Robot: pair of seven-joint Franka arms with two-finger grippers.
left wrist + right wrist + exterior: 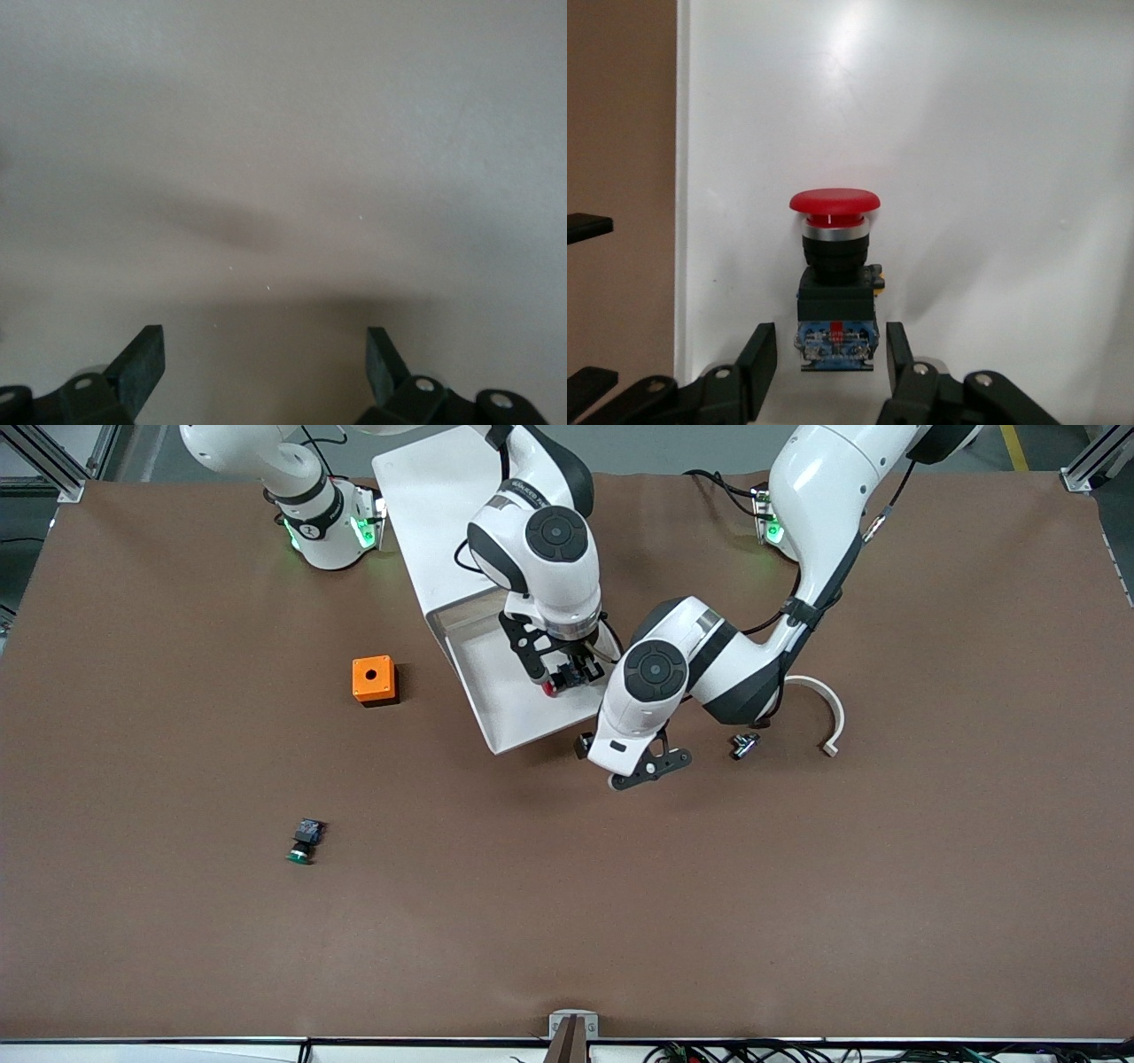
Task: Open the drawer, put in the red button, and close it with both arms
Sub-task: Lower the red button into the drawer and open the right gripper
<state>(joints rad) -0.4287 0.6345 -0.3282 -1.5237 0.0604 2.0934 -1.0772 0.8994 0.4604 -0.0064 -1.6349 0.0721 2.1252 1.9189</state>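
Note:
The drawer [501,695] is pulled out of the white cabinet [425,505] toward the front camera. The red button [555,685] lies on the drawer's floor. My right gripper [567,676] is over it, open. In the right wrist view the gripper's [833,356] fingers stand on either side of the red button's [834,266] blue rear block, with a gap on each side, on the drawer floor [983,159]. My left gripper [586,746] is at the drawer's front, at its corner toward the left arm's end. In the left wrist view it [266,359] is open wide and empty, facing a plain pale surface.
An orange box with a round hole [374,680] sits beside the drawer toward the right arm's end. The green-capped button [304,843] lies nearer the front camera. A small black part [744,745] and a white curved piece [828,713] lie toward the left arm's end.

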